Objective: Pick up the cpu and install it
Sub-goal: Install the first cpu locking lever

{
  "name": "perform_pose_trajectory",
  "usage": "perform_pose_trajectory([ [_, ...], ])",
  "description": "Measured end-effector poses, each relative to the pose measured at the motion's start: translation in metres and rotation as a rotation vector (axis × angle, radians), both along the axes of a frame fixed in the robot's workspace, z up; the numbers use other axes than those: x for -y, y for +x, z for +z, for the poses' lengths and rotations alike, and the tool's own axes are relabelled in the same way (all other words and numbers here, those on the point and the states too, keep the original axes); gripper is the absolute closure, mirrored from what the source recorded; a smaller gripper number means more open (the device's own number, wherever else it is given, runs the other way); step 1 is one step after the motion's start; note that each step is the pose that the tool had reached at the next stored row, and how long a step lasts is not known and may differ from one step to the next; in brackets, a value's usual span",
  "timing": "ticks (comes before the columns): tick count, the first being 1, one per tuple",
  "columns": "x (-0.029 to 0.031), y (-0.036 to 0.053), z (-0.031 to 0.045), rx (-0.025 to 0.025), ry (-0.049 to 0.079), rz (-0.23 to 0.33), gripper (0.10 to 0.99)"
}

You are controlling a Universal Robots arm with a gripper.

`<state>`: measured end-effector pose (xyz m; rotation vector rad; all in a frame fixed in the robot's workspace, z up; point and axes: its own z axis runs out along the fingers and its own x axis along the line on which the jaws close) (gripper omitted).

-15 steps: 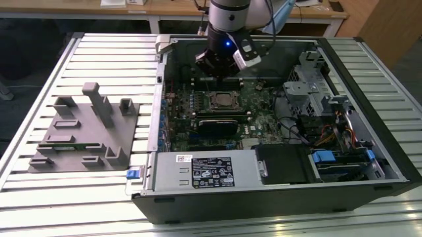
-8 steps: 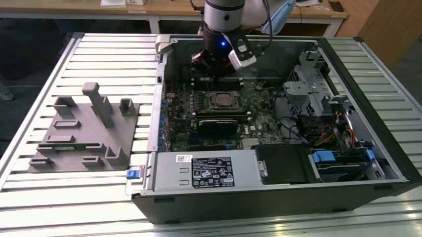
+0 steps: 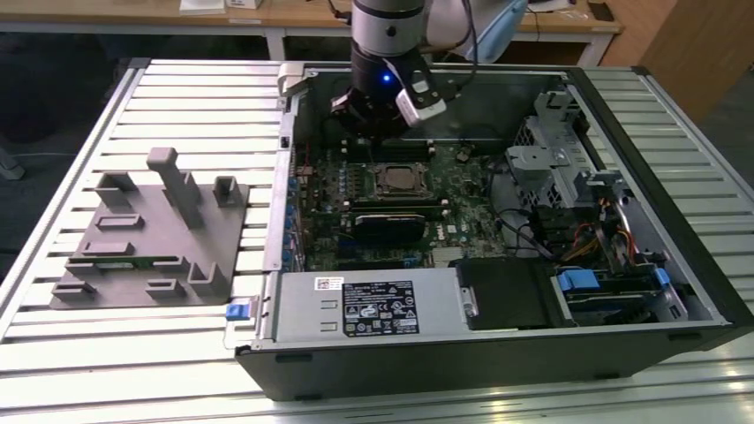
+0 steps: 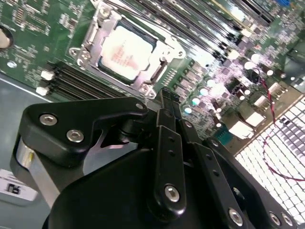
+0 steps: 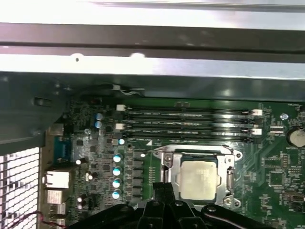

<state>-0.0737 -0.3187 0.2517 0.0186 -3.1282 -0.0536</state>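
The cpu (image 3: 401,179) is a silvery square chip lying flat in the metal-framed socket of the green motherboard (image 3: 471,208), inside the open computer case. Both wrist views show it too, the cpu (image 4: 126,52) and the cpu (image 5: 199,179) seated in that frame. My gripper (image 3: 374,131) hangs above the board, a little behind the socket toward the case's back wall. In both wrist views its black fingers (image 4: 167,112) are pressed together with nothing between them, and the gripper tip (image 5: 164,187) stands apart from the chip.
Empty memory slots (image 5: 190,124) run beside the socket. A black block (image 3: 383,225) lies on the board in front of it. The power supply (image 3: 365,305), drive cages (image 3: 554,150) and cables crowd the case. A grey parts fixture (image 3: 154,238) sits at the exterior view's left.
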Motion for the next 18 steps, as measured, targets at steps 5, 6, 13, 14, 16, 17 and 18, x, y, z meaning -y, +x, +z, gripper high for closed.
perform_pose_trajectory([
  [5,-0.0001,-0.0123,0.0,0.0,0.0,0.0,0.969],
  [6,-0.0002,-0.0145,0.0,0.0,0.0,0.0,0.969],
  [13,-0.01,-0.023,0.0,-0.0001,0.0,0.0,0.969],
  [14,-0.0119,-0.0239,0.0,0.0,0.0,0.0,0.969],
  [16,-0.0159,-0.0255,0.0,0.0,0.0,0.0,0.969],
  [17,-0.0186,-0.026,0.0,0.0001,0.0,0.0,0.969],
  [18,-0.0206,-0.0262,0.0,0.0,0.0,0.0,0.969],
])
